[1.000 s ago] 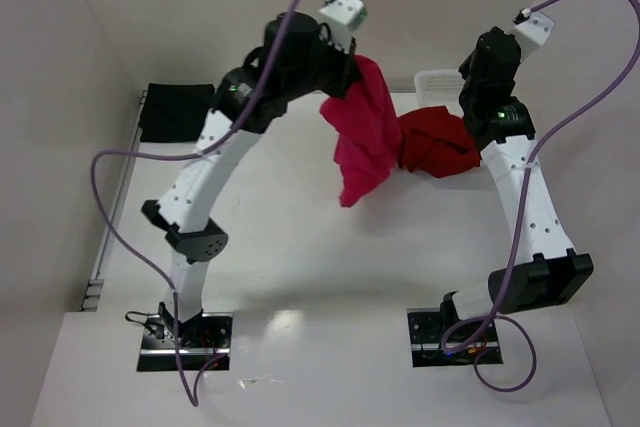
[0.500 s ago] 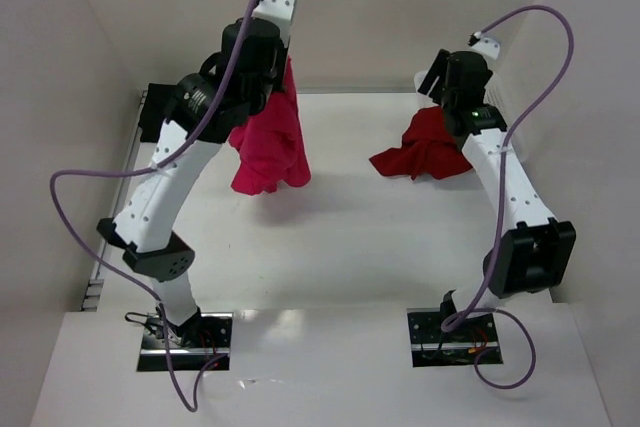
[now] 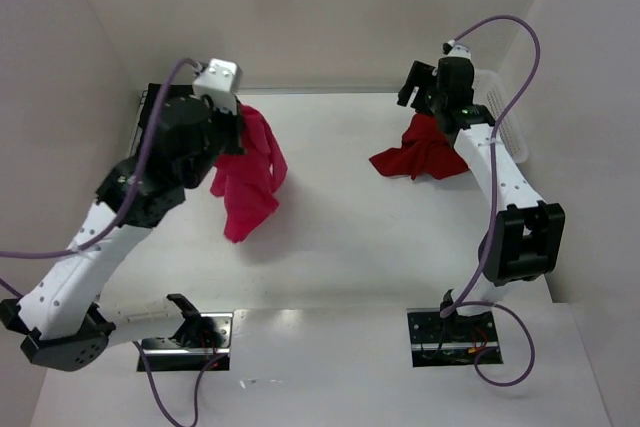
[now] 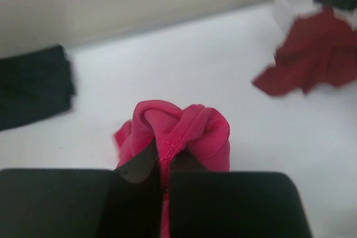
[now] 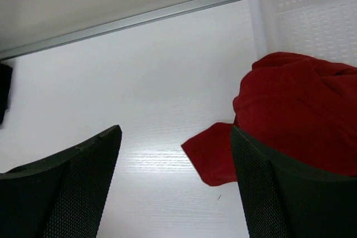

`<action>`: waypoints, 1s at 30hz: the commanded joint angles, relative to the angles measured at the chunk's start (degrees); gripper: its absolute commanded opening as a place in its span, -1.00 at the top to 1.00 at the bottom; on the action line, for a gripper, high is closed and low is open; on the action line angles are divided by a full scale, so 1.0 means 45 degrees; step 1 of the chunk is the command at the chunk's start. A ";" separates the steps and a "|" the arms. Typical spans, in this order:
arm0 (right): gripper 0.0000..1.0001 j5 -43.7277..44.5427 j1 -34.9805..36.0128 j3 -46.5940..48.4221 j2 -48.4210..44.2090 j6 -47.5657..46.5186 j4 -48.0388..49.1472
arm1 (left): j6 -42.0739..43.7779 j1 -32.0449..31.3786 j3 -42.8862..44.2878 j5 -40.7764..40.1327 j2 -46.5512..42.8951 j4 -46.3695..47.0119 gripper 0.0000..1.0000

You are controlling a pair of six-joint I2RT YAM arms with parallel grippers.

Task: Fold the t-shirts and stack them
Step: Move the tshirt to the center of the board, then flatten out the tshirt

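Early in the folding job: my left claw [image 4: 163,163] is clamped tight on a bunched fold of the crimson-pink t-shirt [image 4: 179,128]. The shirt hangs crumpled in the air above the left half of the desk [image 3: 350,237], nearer the far edge than the near one, and none of it is laid out flat. My right claw [image 5: 177,135] stands wide apart and holds nothing. It hovers by the far right corner, with the dark red t-shirt [image 5: 301,110] just beside its right finger, a rumpled heap on the desk close against the white lattice basket [image 5: 304,15]. A black t-shirt [image 4: 33,85] lies flat at the far left corner, and by its squared outline I judge it may be folded already, the likely base of the stack. As I read it, most of the work lies ahead — the crimson shirt must be spread, folded and stacked, then the dark red one, untouched in its heap. The two red shirts are well apart, each on its own arm's side.
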 commanded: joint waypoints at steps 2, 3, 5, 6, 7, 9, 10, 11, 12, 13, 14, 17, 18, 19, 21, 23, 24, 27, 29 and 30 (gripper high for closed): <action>-0.80 -0.1537 0.0182 -0.0956 -0.1330 -0.0697 0.1075 | -0.1555 0.0225 -0.2278 0.2883 0.0586 0.3779 1.00; -0.88 -0.0723 0.0182 -0.1074 -0.1466 -0.0697 0.1075 | -0.1693 0.0225 -0.2046 0.2883 0.1091 0.3779 1.00; -0.98 0.0412 0.0182 -0.1075 -0.1137 -0.0697 0.0841 | -0.1695 0.0225 -0.1732 0.3332 0.1582 0.3779 1.00; -0.98 0.1423 0.0182 -0.1075 -0.0787 -0.0697 0.0551 | -0.1579 0.0225 -0.1596 0.3448 0.1971 0.3895 1.00; -0.98 0.1781 0.0182 -0.1075 -0.0590 -0.0697 0.0393 | -0.1577 0.0225 -0.1440 0.3623 0.2130 0.3896 1.00; -0.98 0.2697 0.0182 -0.0608 -0.0219 -0.0562 -0.0152 | -0.1577 0.0225 -0.1438 0.3742 0.2501 0.4168 1.00; -0.98 0.2993 0.0182 -0.0394 0.0247 -0.0561 -0.0445 | -0.1577 0.0399 -0.1438 0.3897 0.2619 0.4305 1.00; -0.98 0.3325 0.0182 0.0053 0.0484 -0.0406 -0.0719 | -0.1577 0.0400 -0.1438 0.3898 0.2891 0.4306 1.00; -0.98 0.4043 0.0182 0.0425 0.0931 -0.0289 -0.1244 | -0.1693 0.0574 -0.1631 0.4092 0.3009 0.4306 1.00; -0.98 0.4399 0.0182 0.0429 0.1090 -0.0287 -0.1423 | -0.1695 0.0731 -0.1749 0.4093 0.3146 0.4306 1.00; -0.98 0.4595 0.0182 0.0429 0.1246 -0.0287 -0.1425 | -0.1695 0.0732 -0.1867 0.4093 0.3147 0.4441 1.00; -0.98 0.5025 0.0182 0.0566 0.1832 -0.0287 -0.2126 | -0.1695 0.0850 -0.2239 0.4814 0.2991 0.4775 1.00; -0.98 0.5491 0.0182 0.0740 0.2201 -0.0171 -0.2321 | -0.1695 0.0985 -0.2239 0.4816 0.2856 0.4775 1.00; -0.98 0.5670 0.0182 0.0741 0.2340 -0.0170 -0.2459 | -0.1695 0.0986 -0.2374 0.4971 0.2738 0.4775 0.99; -0.98 0.5808 0.0066 0.0954 0.2749 -0.0170 -0.2829 | -0.1695 0.1143 -0.2376 0.4972 0.2737 0.4775 0.99; -0.98 0.5984 0.0064 0.1093 0.3317 -0.0170 -0.3026 | -0.1695 0.1279 -0.2492 0.4972 0.2737 0.4775 0.99; -0.89 0.5984 0.0064 0.1093 0.3434 -0.0170 -0.3026 | -0.1695 0.1279 -0.2493 0.5088 0.2737 0.4775 0.99; -0.38 0.5984 -0.0052 0.1093 0.3785 -0.0170 -0.2890 | -0.1695 0.1396 -0.2493 0.5090 0.2600 0.4619 0.99; 0.80 0.6410 -0.0053 0.1501 0.3787 -0.0170 -0.2890 | -0.1695 0.1514 -0.2493 0.5090 0.2367 0.4307 0.99; 1.00 0.6414 -0.0053 0.1619 0.3652 -0.0054 -0.2890 | -0.1695 0.1514 -0.2493 0.5090 0.2366 0.4306 0.99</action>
